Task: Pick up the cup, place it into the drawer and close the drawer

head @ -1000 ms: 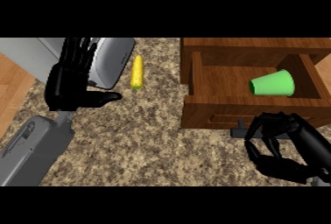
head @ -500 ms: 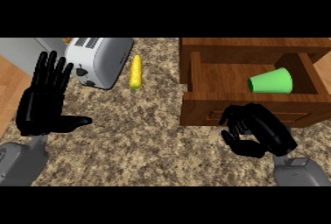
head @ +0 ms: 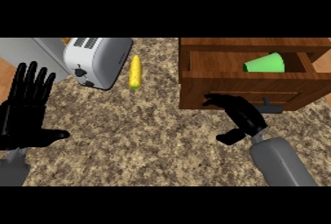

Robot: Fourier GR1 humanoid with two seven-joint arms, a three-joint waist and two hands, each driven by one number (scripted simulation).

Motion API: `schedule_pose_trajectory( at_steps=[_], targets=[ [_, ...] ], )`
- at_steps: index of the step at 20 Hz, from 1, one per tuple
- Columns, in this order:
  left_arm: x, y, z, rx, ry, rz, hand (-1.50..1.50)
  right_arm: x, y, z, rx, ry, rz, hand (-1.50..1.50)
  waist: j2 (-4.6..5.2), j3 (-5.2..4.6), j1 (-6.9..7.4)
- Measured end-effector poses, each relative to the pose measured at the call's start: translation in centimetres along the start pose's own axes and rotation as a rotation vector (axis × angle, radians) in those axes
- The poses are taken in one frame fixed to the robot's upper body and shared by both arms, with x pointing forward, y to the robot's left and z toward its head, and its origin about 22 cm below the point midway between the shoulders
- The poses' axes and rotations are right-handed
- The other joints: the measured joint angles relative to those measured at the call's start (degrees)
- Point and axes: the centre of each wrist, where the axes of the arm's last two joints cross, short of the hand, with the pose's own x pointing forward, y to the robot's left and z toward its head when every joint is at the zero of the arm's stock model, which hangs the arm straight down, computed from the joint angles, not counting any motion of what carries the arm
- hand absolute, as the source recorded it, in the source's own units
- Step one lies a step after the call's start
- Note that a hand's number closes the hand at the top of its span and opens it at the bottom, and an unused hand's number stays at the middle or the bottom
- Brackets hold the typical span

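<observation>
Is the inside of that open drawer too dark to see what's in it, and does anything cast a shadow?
Head view: the drawer interior is shaded but readable, and the green cup lying on its side stands out brightly. Head view: the corn cob and toaster throw only faint, soft shadows on the counter. Head view: no glare shows.

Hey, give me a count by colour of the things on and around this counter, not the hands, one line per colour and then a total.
Green: 1, the cup lying on its side in the drawer
Yellow: 1, the corn cob
White and grey: 2, the toaster and the large object at the far left
Brown wood: 1, the drawer unit, partly open
Total: 5
</observation>
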Motion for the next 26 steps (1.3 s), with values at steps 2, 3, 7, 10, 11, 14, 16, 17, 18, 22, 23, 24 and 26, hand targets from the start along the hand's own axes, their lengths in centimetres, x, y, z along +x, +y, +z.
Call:
schedule_pose_trajectory(
  at_steps=[2,3,7,10,11,14,16,17,18,22,23,24,26],
  targets=[
    [-0.1,0.6,0.5,0.0,0.0,0.002,-1.5,-1.0,0.4,-0.7,0.017,0.012,0.0,-1.5,0.01,0.0,-0.07],
    [-0.4,0.6,0.7,-0.005,0.002,0.002,-1.5,-1.8,0.6,-1.1,0.021,0.019,0.002,-1.5,0.06,0.01,0.03],
    [-0.1,1.3,0.9,-0.002,-0.005,0.005,-1.5,-3.2,0.4,-3.3,0.012,0.017,-0.008,-1.5,-0.14,-0.13,0.14],
    [-0.3,2.0,1.8,-0.01,-0.003,0.008,-1.5,-4.3,-0.6,-4.5,0.02,0.013,-0.032,-1.5,-0.09,-0.13,0.57],
    [-0.4,2.3,2.0,-0.014,-0.004,0.009,-1.5,-4.6,-0.7,-4.9,0.02,0.019,-0.043,-1.5,-0.03,-0.14,0.67],
    [-0.3,2.7,1.6,-0.019,-0.003,0.015,-1.5,-5.5,-2.1,-5.8,0.028,0.01,-0.069,-1.5,0.05,-0.14,1.03],
    [-0.4,2.7,1.5,-0.03,-0.004,0.02,-1.5,-5.9,-2.8,-6.3,0.037,0.003,-0.077,-1.5,-0.06,-0.22,1.24],
    [-0.7,2.5,1.5,-0.03,-0.004,0.024,-1.5,-6.1,-3.1,-6.4,0.042,-0.005,-0.079,-1.5,-0.04,-0.23,1.4],
    [-0.8,2.6,1.7,-0.035,-0.002,0.026,-1.5,-6.5,-3.7,-6.3,0.048,-0.013,-0.082,-1.5,0.02,-0.23,1.75],
    [-1.0,2.6,1.4,-0.045,-0.003,0.034,-1.5,-7.1,-5.3,-6.6,0.063,-0.024,-0.104,-1.5,0.28,-0.18,2.4],
    [-0.9,2.7,1.3,-0.047,-0.003,0.032,-1.5,-7.2,-5.5,-6.6,0.069,-0.022,-0.113,-1.5,0.27,-0.17,2.48],
    [-1.1,2.6,1.1,-0.047,-0.006,0.028,-1.5,-7.4,-5.8,-6.6,0.082,-0.027,-0.125,-1.5,0.37,-0.13,2.58],
    [-1.2,2.1,1.1,-0.054,-0.007,0.025,-1.5,-7.9,-5.8,-6.3,0.095,-0.033,-0.16,-1.5,0.42,-0.02,3.01]
  ],
)
